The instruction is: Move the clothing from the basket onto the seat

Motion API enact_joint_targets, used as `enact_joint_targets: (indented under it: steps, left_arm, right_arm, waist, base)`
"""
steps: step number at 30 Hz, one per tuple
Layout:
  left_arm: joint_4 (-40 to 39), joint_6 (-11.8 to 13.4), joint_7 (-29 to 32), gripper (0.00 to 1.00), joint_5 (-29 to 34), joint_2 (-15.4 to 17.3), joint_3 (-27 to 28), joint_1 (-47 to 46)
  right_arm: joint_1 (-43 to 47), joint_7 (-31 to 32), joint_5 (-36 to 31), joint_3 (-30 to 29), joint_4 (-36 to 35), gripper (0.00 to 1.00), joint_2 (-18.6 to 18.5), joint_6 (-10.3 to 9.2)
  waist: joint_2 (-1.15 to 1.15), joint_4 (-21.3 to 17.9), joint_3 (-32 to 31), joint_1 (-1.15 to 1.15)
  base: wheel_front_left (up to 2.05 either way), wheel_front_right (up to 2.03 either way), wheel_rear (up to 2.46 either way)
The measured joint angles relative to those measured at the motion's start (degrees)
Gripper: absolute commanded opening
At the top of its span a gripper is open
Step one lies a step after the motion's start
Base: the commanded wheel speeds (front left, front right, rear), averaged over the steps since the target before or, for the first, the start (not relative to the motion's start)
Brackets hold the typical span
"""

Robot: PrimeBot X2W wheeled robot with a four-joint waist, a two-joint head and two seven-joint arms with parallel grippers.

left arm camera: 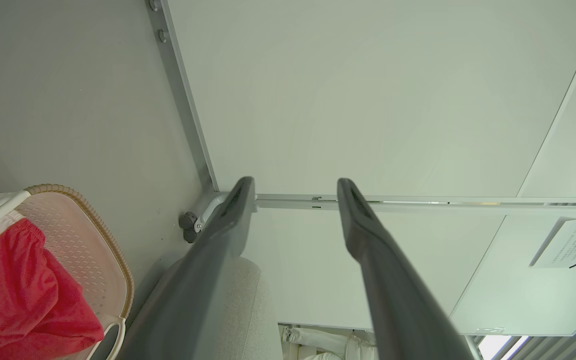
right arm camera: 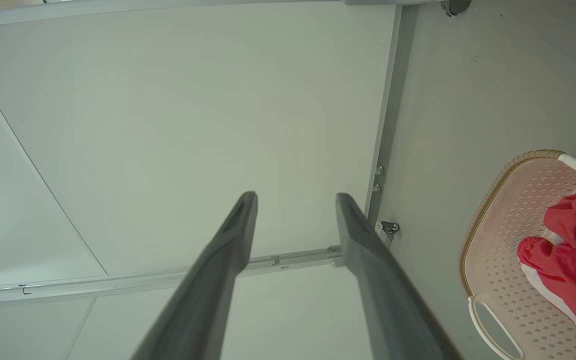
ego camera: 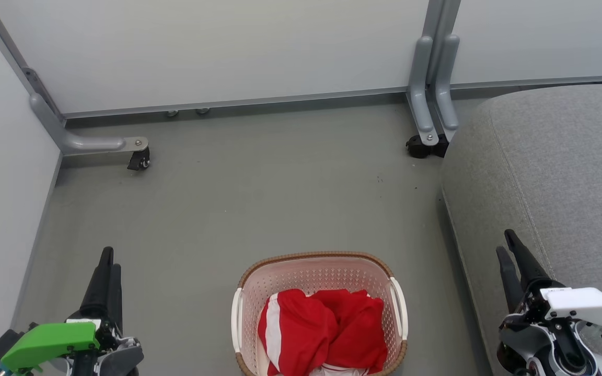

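Observation:
The cream-white basket (ego camera: 311,256) with its brown rim stands on the floor at the bottom centre of the head view. Inside it lies the crumpled red clothing (ego camera: 332,329), with a white stripe showing on its left side. The grey seat (ego camera: 557,172) takes up the right side. My left gripper (ego camera: 110,258) hovers at the lower left, well left of the basket, open and empty. My right gripper (ego camera: 506,243) hangs over the seat's left edge, open and empty. The left wrist view shows the left gripper (left arm camera: 295,187), the basket (left arm camera: 103,235) and the clothing (left arm camera: 13,290). In the right wrist view are the right gripper (right arm camera: 296,197), the basket (right arm camera: 488,205) and the clothing (right arm camera: 573,260).
Pale partition walls close off the back and left. Their grey feet with casters (ego camera: 139,156) (ego camera: 426,146) stand on the grey floor (ego camera: 259,198). Open floor lies between the basket and the back wall. The seat's side is close to the basket's right.

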Motion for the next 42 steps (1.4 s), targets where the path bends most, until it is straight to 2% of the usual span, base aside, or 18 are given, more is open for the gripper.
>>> enact_joint_targets:
  steps: [7, 12, 23, 42]
  left_arm:
    - [-0.5, 0.0, -1.6, 1.0, 0.0, -0.1, -1.2, 0.4]
    - [-2.0, 0.0, -3.1, 1.0, 1.9, 0.1, -2.4, 0.2]
    - [-6.1, 0.0, -6.0, 1.0, 14.0, 0.4, -3.0, -0.1]
    - [-8.9, 0.0, -10.0, 1.0, 33.5, 1.9, -5.3, 0.0]
  right_arm:
    - [0.5, -1.7, -0.5, 1.1, -0.2, 1.0, 0.1, -0.01]
    - [0.4, -3.2, -3.6, 1.9, -0.8, 1.0, 0.0, -0.01]
    - [-0.2, -5.9, -17.2, 3.3, -4.0, 1.0, -0.1, -0.01]
    - [-0.2, -9.9, -40.7, 5.6, -6.9, 1.0, -0.3, 0.0]
  waist:
    - [0.0, 0.0, 0.1, 0.0]
    - [0.0, 0.0, 0.2, 0.0]
    - [0.0, 0.2, 0.4, 0.0]
    - [0.0, 0.3, 0.6, 0.0]
  base:
    - [0.0, 0.0, 0.0]
    - [0.0, 0.0, 0.0]
    - [0.0, 0.0, 0.0]
    - [0.0, 0.0, 0.0]
